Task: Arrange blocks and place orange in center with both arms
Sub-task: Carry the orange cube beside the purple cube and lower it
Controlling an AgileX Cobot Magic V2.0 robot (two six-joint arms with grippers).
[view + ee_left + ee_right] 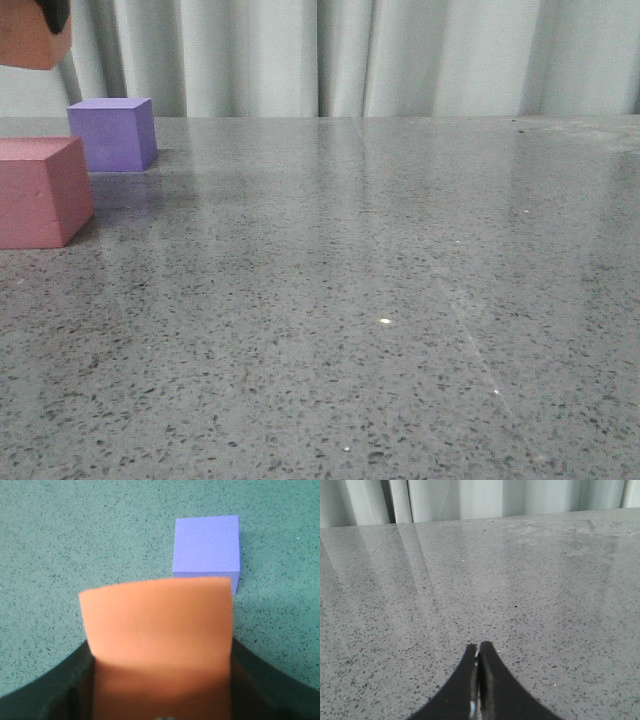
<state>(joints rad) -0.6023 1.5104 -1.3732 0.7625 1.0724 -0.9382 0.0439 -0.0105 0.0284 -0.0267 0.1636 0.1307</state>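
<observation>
My left gripper [160, 680] is shut on the orange cube [157, 635] and holds it in the air. In the front view the orange cube [30, 35] shows at the top left corner, above the table, with a bit of black finger [52, 12] on it. The purple cube [113, 133] stands on the table at the far left; in the left wrist view it [206, 545] lies just beyond the held cube. The pink-red cube [40, 190] stands at the left edge, nearer than the purple one. My right gripper [478, 647] is shut and empty, over bare table.
The grey speckled table [380, 300] stretches to the right and front. Pale curtains [350, 55] hang behind its far edge.
</observation>
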